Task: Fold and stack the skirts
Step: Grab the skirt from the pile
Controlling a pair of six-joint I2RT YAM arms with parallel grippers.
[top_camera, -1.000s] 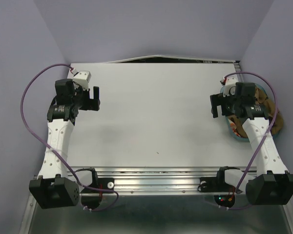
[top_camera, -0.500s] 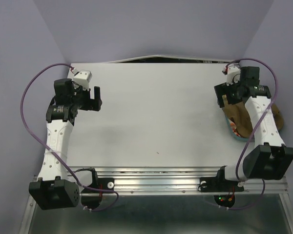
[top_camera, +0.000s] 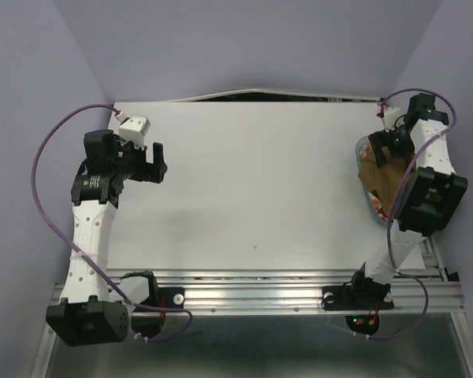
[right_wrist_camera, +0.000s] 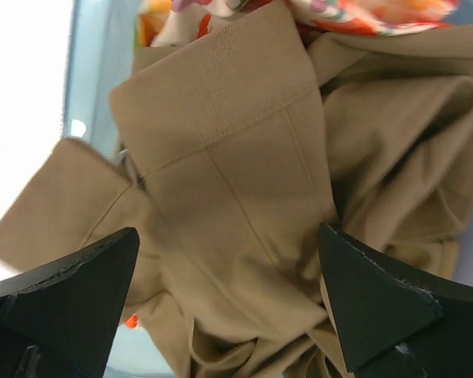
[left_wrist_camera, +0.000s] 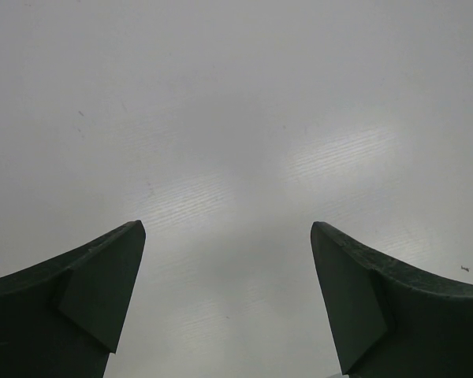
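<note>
Smooth white table, crumpled tan skirt

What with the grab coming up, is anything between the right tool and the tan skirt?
Nothing visible does. The open right tool faces the tan skirt directly; it lies topmost in the tub, the leaf-print skirt peeking out.

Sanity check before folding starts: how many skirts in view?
2. The tan skirt lies bunched on top in the tub. The leaf-print skirt is in the same tub, mostly covered by the tan one. More could be hidden underneath.
</note>
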